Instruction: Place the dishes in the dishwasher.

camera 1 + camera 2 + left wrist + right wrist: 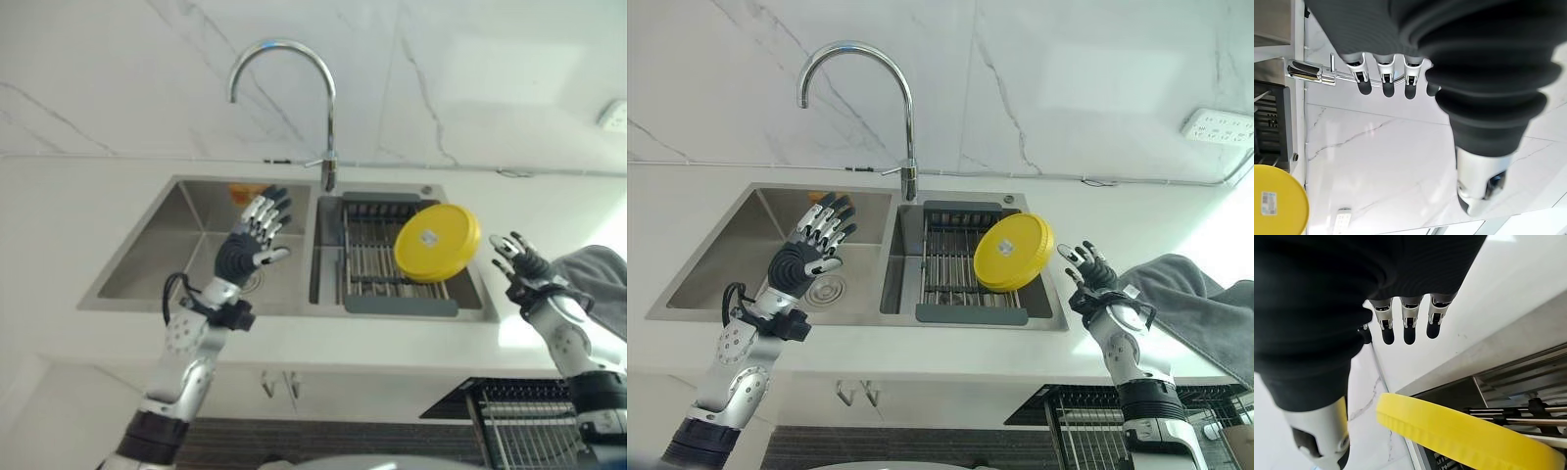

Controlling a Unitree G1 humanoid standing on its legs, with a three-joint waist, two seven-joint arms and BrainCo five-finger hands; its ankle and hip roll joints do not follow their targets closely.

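Observation:
A round yellow plate (437, 242) leans tilted on the dark drying rack (377, 257) in the right basin of the sink; it also shows as a yellow plate (1013, 252) in the right eye view. My right hand (1091, 272) hovers open above the counter just right of the plate, apart from it, its fingers (1408, 325) pointing toward the plate's rim (1459, 433). My left hand (253, 235) is raised open over the left basin, fingers (1383, 73) spread and holding nothing.
A steel double sink (152, 264) sits in a white counter, with a curved tap (328, 117) behind the divider. A grey cloth (1200, 304) lies on the counter at right. A wire dishwasher rack (1087, 421) is pulled out below the counter edge.

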